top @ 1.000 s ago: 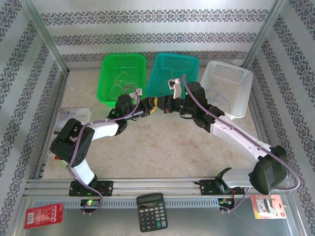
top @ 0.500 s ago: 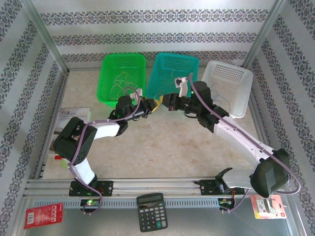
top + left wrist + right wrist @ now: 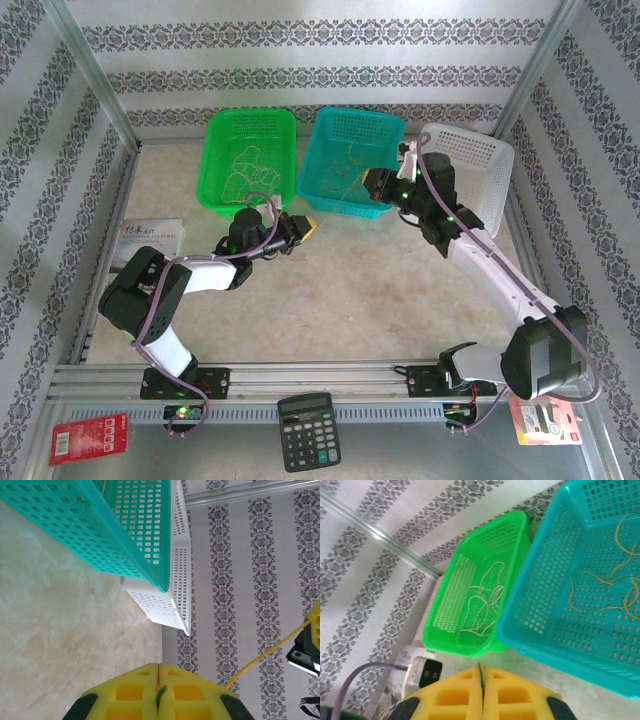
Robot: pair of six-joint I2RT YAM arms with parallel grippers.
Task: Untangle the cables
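My left gripper is shut low over the table, in front of the green basket. A short green cable end is pinched between its yellow pads. From beside them a thin yellow cable stretches taut toward my right gripper. That gripper is shut at the teal basket's near edge, with a fine green strand in its seam. Whitish cables lie in the green basket, and yellow cables lie in the teal basket.
A white basket stands right of the teal one, partly behind my right arm. A booklet lies at the table's left edge. A calculator and two red packets sit on the near shelf. Patterned walls close in three sides.
The two grippers have drawn apart. The right one swung back and right to the teal basket's edge. The left one slid slightly left and closed.
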